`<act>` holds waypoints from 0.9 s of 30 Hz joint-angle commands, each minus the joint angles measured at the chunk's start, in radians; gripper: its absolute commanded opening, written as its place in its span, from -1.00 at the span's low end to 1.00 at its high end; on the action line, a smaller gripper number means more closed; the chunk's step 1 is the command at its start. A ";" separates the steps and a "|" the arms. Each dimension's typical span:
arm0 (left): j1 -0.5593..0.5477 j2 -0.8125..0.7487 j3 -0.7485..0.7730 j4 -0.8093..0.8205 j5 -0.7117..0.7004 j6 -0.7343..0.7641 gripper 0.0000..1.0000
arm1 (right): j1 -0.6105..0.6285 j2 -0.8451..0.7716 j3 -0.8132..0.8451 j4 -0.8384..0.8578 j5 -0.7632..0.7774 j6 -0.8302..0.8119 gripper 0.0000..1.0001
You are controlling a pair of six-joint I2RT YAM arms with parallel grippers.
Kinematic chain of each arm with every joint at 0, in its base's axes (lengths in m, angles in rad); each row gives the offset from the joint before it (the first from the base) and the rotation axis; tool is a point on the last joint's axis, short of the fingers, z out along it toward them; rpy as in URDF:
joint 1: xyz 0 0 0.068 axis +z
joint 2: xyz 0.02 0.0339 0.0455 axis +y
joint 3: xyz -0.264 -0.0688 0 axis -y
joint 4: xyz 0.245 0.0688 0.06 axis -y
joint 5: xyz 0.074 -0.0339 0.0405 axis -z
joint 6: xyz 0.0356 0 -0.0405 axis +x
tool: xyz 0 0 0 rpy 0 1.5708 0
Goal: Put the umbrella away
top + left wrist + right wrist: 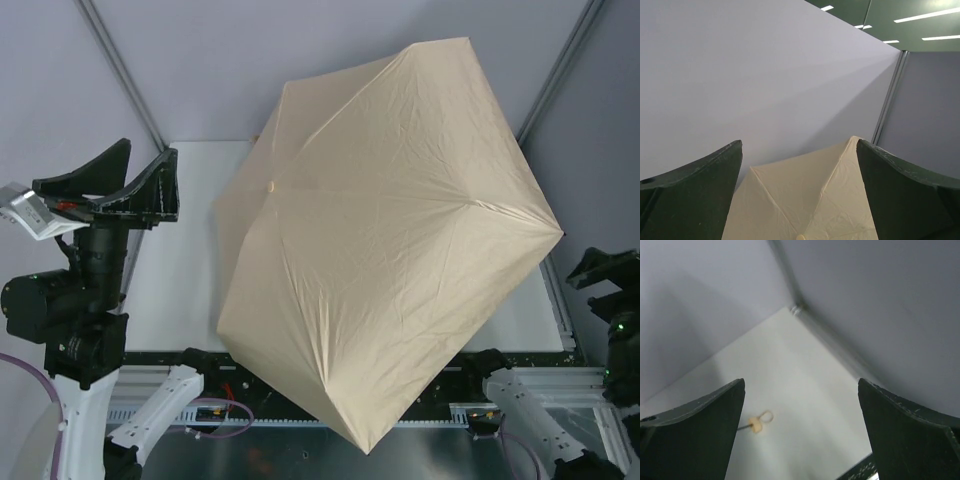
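Note:
The umbrella stands fully open, its beige canopy spread over most of the white table, with its tip tilted toward the left. In the left wrist view the canopy fills the bottom between the fingers. The right wrist view looks under it: the small tan handle with its wrist loop rests on the table. My left gripper hangs open to the left of the canopy, holding nothing. At the far right, my right gripper is open and clear of the canopy edge.
Grey enclosure walls with metal corner posts close in the back and sides. The arm bases and a purple cable sit along the near edge. The canopy overhangs the table's front edge.

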 commanded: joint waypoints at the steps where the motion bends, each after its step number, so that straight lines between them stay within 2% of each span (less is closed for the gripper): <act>1: 0.003 0.003 0.034 -0.011 0.051 -0.015 0.99 | 0.224 0.062 -0.096 -0.251 0.176 0.336 0.99; 5: -0.011 0.000 0.030 -0.012 0.049 0.002 0.99 | 0.513 0.005 -0.236 -0.288 0.280 0.599 0.99; 9: -0.033 -0.002 0.030 -0.012 0.056 0.008 0.99 | 0.800 -0.086 -0.401 -0.187 0.453 0.746 0.99; 12: -0.041 -0.012 0.025 -0.013 0.060 0.008 0.99 | 1.032 -0.148 -0.538 -0.094 0.634 0.767 0.99; 15: -0.044 -0.024 0.023 -0.015 0.065 0.008 0.99 | 1.291 -0.193 -0.643 -0.091 0.835 0.832 0.98; 18: -0.047 -0.034 0.014 -0.017 0.070 0.003 0.99 | 1.518 -0.249 -0.711 -0.094 0.966 0.886 0.87; 21: -0.047 -0.032 0.012 -0.017 0.075 -0.008 0.99 | 1.609 -0.323 -0.753 -0.091 0.986 0.886 0.79; 22: -0.047 -0.028 0.012 -0.016 0.078 -0.014 0.99 | 1.608 -0.359 -0.776 -0.031 0.988 0.796 0.79; 24: -0.048 -0.015 0.015 -0.015 0.091 -0.030 0.99 | 1.600 -0.411 -0.860 0.276 0.989 0.477 0.81; 26: -0.047 0.005 0.022 -0.015 0.107 -0.051 0.98 | 1.572 -0.401 -0.913 0.423 0.988 0.328 0.85; 27: -0.047 0.016 0.025 -0.015 0.117 -0.064 0.98 | 1.548 -0.378 -0.959 0.601 0.989 0.155 0.88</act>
